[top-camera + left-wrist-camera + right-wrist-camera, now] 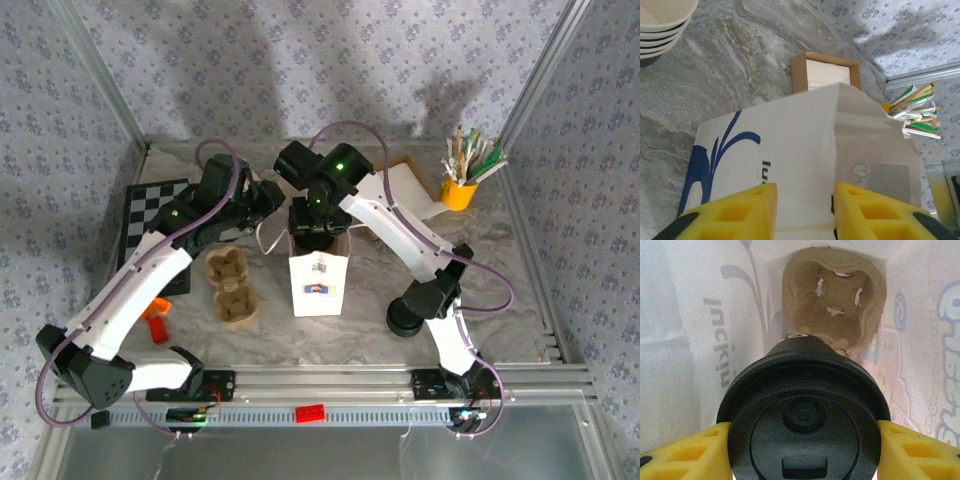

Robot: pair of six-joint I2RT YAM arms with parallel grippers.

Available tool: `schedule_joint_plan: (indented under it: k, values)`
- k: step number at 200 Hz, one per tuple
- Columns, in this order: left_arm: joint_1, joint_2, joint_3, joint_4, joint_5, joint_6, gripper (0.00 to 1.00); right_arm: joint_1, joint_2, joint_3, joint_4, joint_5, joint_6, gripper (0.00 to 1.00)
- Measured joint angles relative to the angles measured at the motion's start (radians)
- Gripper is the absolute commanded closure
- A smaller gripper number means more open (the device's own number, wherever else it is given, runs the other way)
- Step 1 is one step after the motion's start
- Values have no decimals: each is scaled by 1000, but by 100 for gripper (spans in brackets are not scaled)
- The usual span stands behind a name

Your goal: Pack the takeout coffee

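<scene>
Already the takeout coffee (802,415) sits inside the white paper bag (318,285) standing mid-table, its pulp tray (835,305) showing beyond the black lid. The right gripper (802,445) clamps that lid from both sides. The left gripper (802,210) has its jaws apart at the bag's upper edge, holding nothing. Loading looks nearly done; what's left is setting it down, letting go and lifting clear. An empty spare tray (230,288) lies toward the table's left edge
</scene>
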Motion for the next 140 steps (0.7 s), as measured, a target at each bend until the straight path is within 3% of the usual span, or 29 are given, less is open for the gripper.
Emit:
schedule_joint_plan:
  k: [74, 140]
  values:
    - [9, 10, 11, -4, 61, 70, 88, -21, 13, 21, 0, 31, 0, 52]
    - [9, 4, 4, -7, 97, 66, 96, -42, 68, 105, 0, 41, -1, 52]
